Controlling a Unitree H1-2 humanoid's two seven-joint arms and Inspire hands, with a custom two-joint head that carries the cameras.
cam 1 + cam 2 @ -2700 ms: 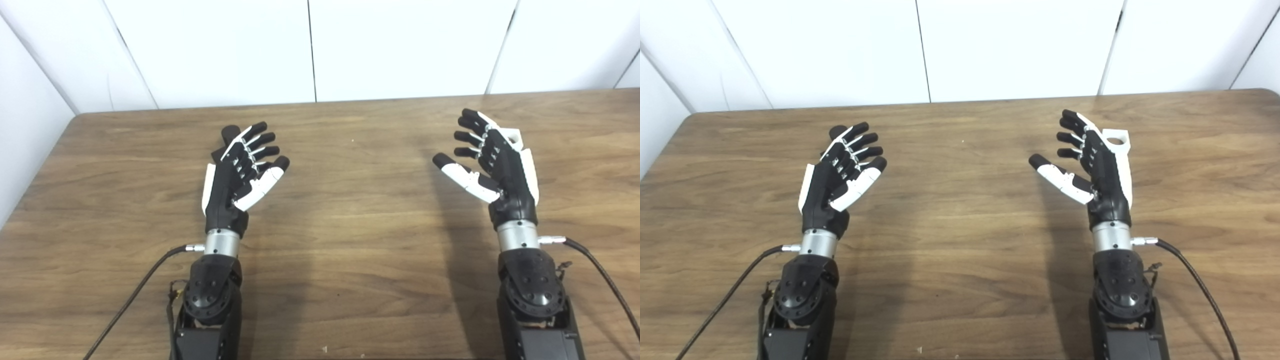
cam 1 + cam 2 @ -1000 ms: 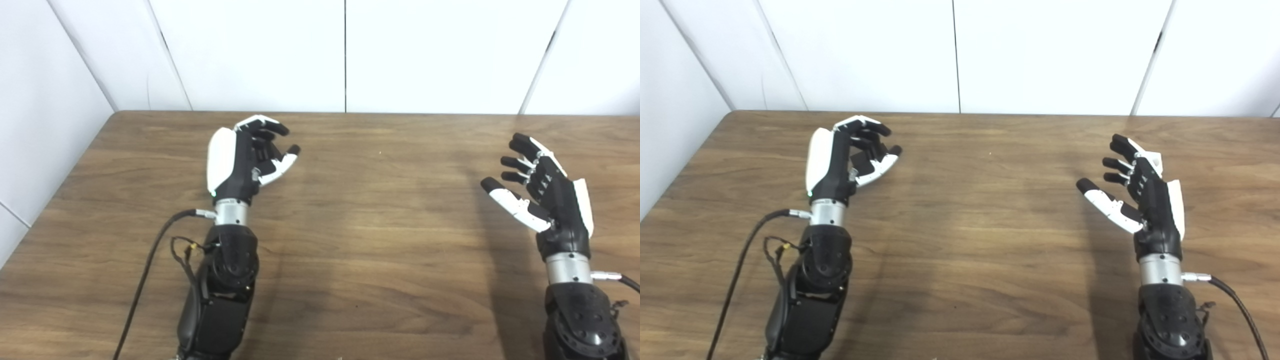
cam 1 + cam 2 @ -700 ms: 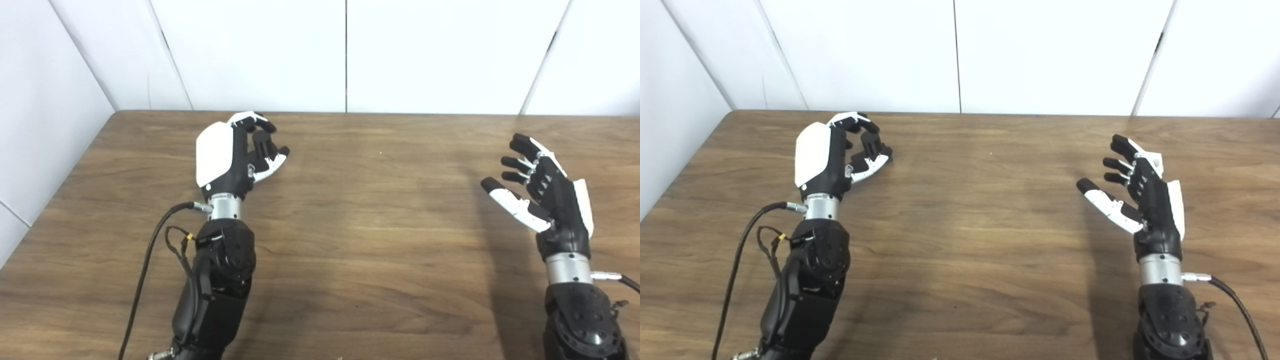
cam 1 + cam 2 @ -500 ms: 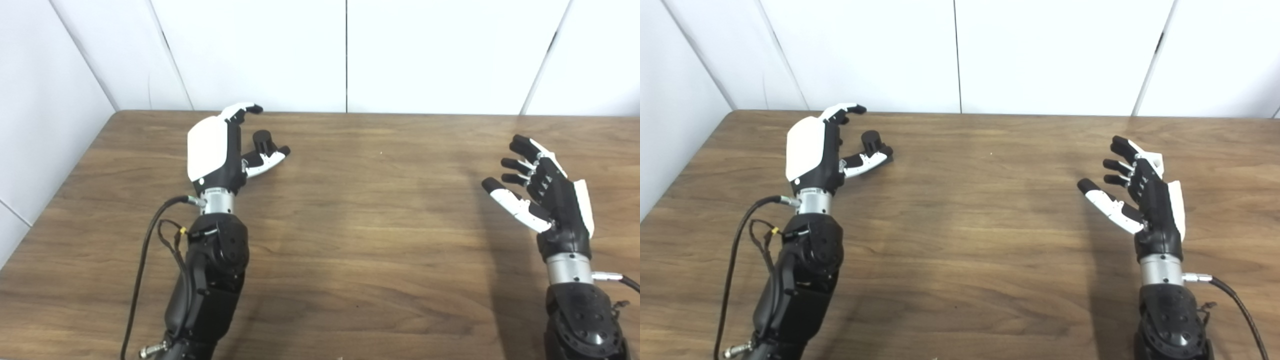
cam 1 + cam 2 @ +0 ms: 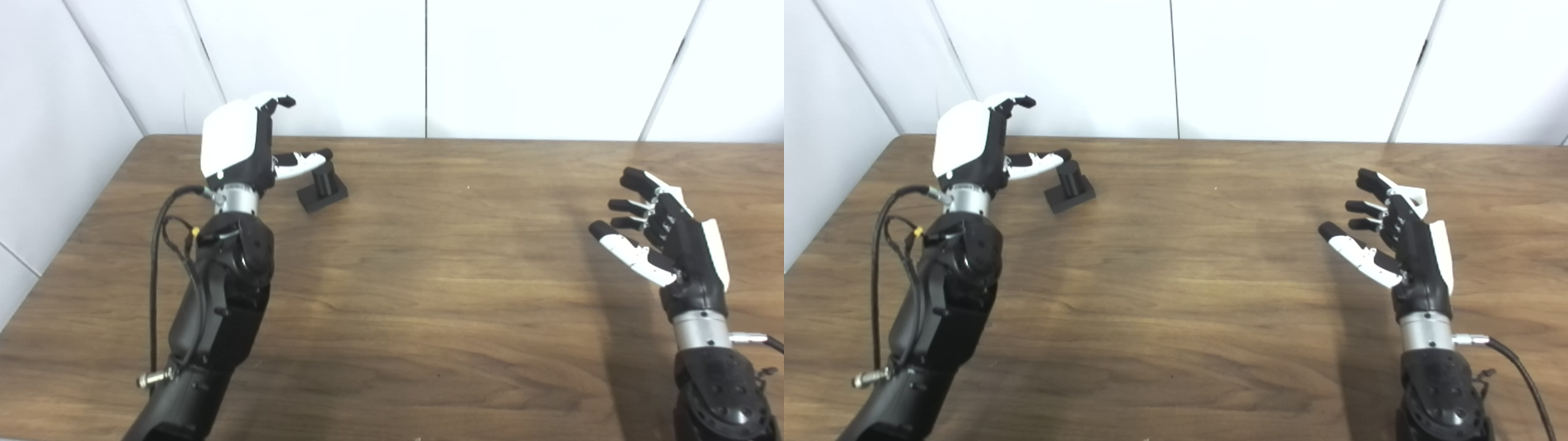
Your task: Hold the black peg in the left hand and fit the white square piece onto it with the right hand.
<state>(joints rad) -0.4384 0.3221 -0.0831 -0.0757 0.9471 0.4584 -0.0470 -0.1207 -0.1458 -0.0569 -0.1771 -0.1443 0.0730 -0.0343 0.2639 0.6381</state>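
Black peg on its square black base (image 5: 323, 190) is seen standing on the brown wooden bench (image 5: 429, 275), far left, not yet held. Left hand (image 5: 245, 144) is raised beside it, fingers part open, nothing gripped; thumb tip hangs just over the peg top, contact cannot be confirmed. Risk judged: if the hand is closed from this height, only the peg tip is pinched and the base may be tipped or skidded toward the bench's back edge. On the right, right hand (image 5: 1396, 236) is held spread and empty above the bench. White square piece (image 5: 1412, 195) is mostly hidden behind its fingers; exact pose cannot be told. It could be knocked away by a blind reach.
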